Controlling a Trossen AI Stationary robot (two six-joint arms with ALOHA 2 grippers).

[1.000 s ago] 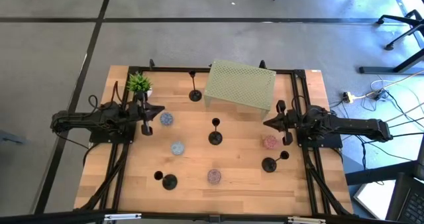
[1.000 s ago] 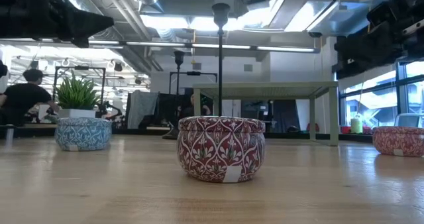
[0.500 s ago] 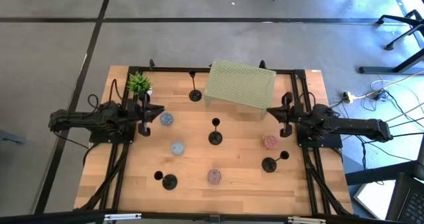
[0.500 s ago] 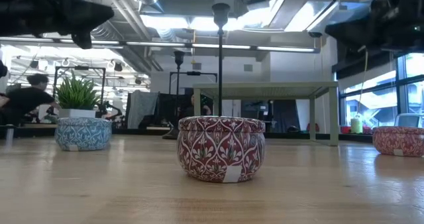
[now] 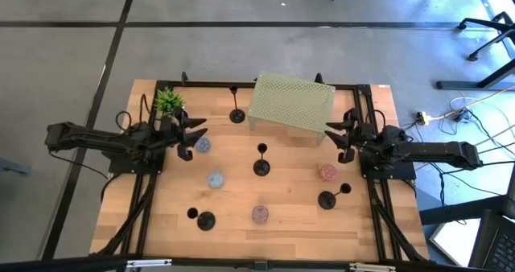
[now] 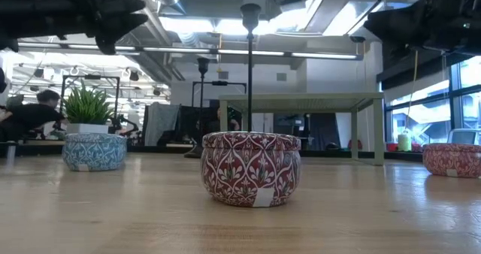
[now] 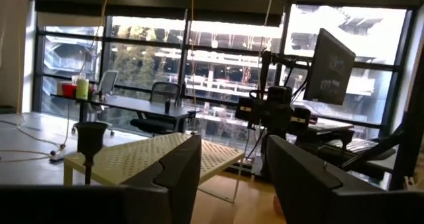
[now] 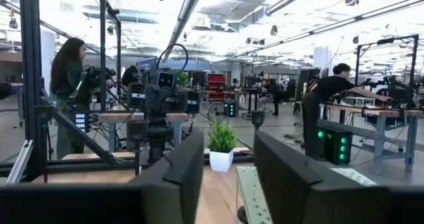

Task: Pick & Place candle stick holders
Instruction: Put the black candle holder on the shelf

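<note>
Four slim black candle stick holders stand upright on their round bases on the wooden table: one at the far side (image 5: 236, 115) beside the green shelf, one in the middle (image 5: 261, 166), one at the right (image 5: 326, 199), one at the near left (image 5: 206, 220). The middle one also shows in the low view (image 6: 249, 66). My left gripper (image 5: 198, 132) is open and empty above the table's left part, pointing right. My right gripper (image 5: 328, 134) is open and empty above the right part, pointing left. Both are up high in the low view, the left gripper (image 6: 143, 21) and the right gripper (image 6: 373, 27).
A pale green perforated shelf (image 5: 291, 103) stands at the far middle, and a small potted plant (image 5: 168, 101) at the far left. Several round tins lie about: blue (image 5: 202, 144), grey-blue (image 5: 216, 179), red (image 5: 260, 214), pink (image 5: 327, 173). People work in the room beyond.
Both grippers have risen above the table and opened. My left gripper has reached a little toward the table's right edge. My right gripper has shifted toward the far edge. The holders and tins have stayed in place.
</note>
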